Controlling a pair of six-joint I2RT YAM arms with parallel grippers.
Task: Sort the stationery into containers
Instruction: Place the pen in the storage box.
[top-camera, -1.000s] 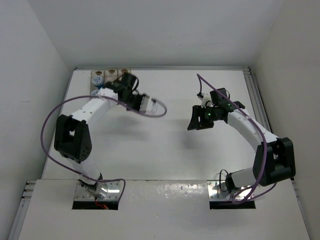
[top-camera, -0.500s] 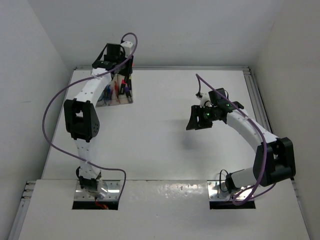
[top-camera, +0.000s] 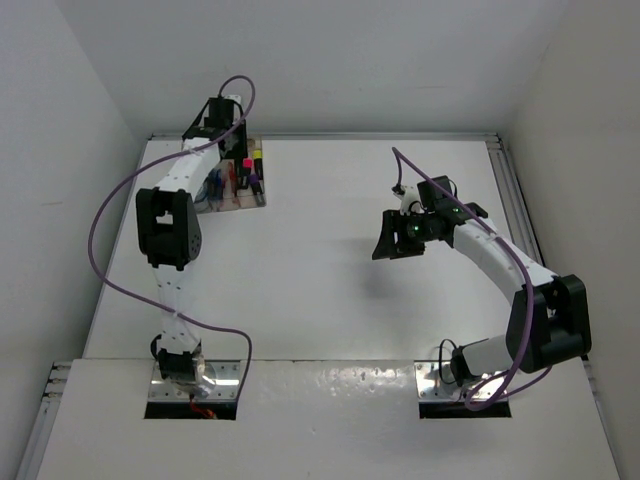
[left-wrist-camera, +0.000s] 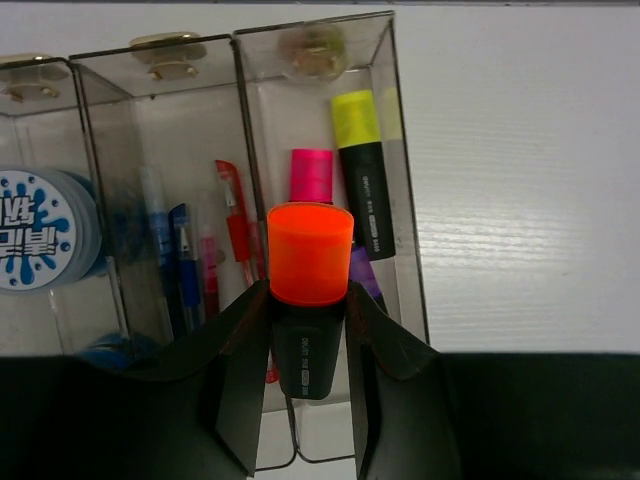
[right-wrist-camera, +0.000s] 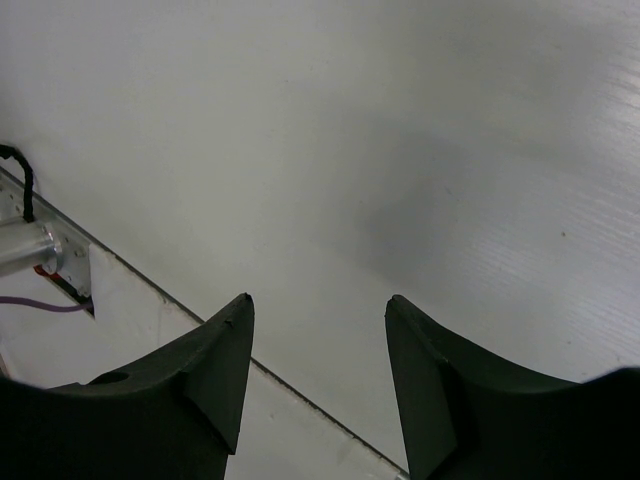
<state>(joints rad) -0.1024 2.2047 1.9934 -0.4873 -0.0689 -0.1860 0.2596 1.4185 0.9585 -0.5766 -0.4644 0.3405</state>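
Left arm swung over from mid-table to the tray (left-wrist-camera: 405, 200). Left gripper (left-wrist-camera: 308, 296) pinches the orange-capped highlighter (left-wrist-camera: 310, 252) above the rightmost slot, probably to drop it among the other highlighters (left-wrist-camera: 360, 170). Right gripper (right-wrist-camera: 318, 305) hangs half-open, empty, above the table (right-wrist-camera: 400, 150).

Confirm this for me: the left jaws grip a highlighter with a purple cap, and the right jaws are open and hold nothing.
One detail is wrong. The highlighter gripped in the left jaws has an orange cap, not a purple one; the left wrist view shows it clearly. The rest stands: the right jaws are open and hold nothing, above the bare table.
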